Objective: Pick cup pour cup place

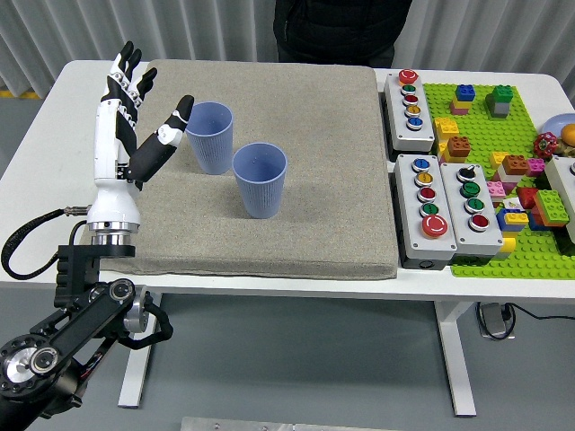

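Mat [341, 135] right of both cups [260, 180] bare — button boxes [427, 206] beyond.

A white worktop [36, 135] carries a beige fabric mat [314, 206] that covers most of its middle. Just right of the mat stand three grey button boxes: one at the far side [410, 101] with a row of coloured buttons, and two side by side nearer the front [426, 207] [472, 208]. Further right lies a green building-brick baseplate [530, 126] strewn with bricks of many colours. At the right edge sits what may be a plate [557, 121], only partly visible. A person in dark clothing [341, 31] stands at the far side.
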`<action>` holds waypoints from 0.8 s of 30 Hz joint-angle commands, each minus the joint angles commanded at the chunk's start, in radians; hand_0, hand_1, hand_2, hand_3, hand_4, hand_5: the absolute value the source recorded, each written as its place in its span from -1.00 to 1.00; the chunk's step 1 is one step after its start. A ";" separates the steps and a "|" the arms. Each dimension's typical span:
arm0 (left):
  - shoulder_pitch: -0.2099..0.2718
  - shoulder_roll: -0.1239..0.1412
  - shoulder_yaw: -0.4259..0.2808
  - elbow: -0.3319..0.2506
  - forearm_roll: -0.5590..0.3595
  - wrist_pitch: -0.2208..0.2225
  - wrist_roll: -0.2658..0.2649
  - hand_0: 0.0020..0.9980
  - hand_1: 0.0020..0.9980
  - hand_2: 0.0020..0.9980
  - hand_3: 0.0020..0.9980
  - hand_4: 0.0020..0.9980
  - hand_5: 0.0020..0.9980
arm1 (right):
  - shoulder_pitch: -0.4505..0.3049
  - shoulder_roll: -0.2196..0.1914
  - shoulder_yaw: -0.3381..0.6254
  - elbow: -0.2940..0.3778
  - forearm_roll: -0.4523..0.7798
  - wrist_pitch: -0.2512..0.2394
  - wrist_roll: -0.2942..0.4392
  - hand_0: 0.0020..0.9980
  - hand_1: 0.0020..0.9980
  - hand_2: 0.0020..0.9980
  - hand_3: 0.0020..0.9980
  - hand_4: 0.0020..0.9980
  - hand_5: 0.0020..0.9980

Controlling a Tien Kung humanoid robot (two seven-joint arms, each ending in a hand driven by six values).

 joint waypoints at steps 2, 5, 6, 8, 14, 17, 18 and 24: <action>-0.002 0.003 0.002 0.004 0.000 0.000 0.001 0.73 0.73 0.98 1.00 0.71 -0.18 | 0.000 0.000 0.000 0.000 0.000 0.000 -0.001 0.34 0.22 0.11 0.09 -1.00 -0.65; -0.002 0.005 0.000 0.008 -0.002 0.000 -0.001 0.73 0.73 0.98 1.00 0.71 -0.18 | -0.001 0.000 0.001 -0.001 -0.003 0.002 -0.001 0.34 0.22 0.11 0.09 -1.00 -0.65; -0.004 0.005 -0.001 0.010 -0.003 0.000 -0.001 0.73 0.73 0.98 1.00 0.71 -0.18 | -0.001 -0.001 0.002 0.000 -0.003 0.002 -0.001 0.34 0.22 0.11 0.09 -1.00 -0.65; -0.005 0.006 -0.001 0.011 -0.004 0.000 -0.001 0.73 0.73 0.98 1.00 0.71 -0.17 | 0.000 -0.001 0.006 0.000 -0.007 0.002 -0.003 0.34 0.22 0.11 0.09 -1.00 -0.64; -0.004 0.003 -0.013 0.004 0.000 0.000 -0.002 0.73 0.73 0.98 1.00 0.70 -0.17 | 0.001 -0.001 0.004 0.000 0.000 0.001 0.000 0.34 0.22 0.11 0.09 -1.00 -0.64; -0.002 0.001 -0.015 -0.001 0.003 0.000 -0.002 0.73 0.73 0.98 1.00 0.70 -0.17 | -0.001 0.000 0.005 -0.001 -0.002 -0.001 -0.002 0.34 0.22 0.11 0.09 -1.00 -0.64; -0.001 0.001 -0.015 -0.004 0.004 0.000 -0.002 0.73 0.73 0.98 1.00 0.70 -0.17 | -0.001 0.000 0.005 -0.001 -0.003 -0.001 -0.002 0.34 0.22 0.11 0.09 -1.00 -0.64; -0.001 -0.001 -0.017 -0.001 0.011 0.000 0.001 0.74 0.73 0.98 1.00 0.71 -0.17 | -0.003 0.001 0.007 -0.001 -0.008 0.001 -0.003 0.34 0.22 0.11 0.09 -1.00 -0.64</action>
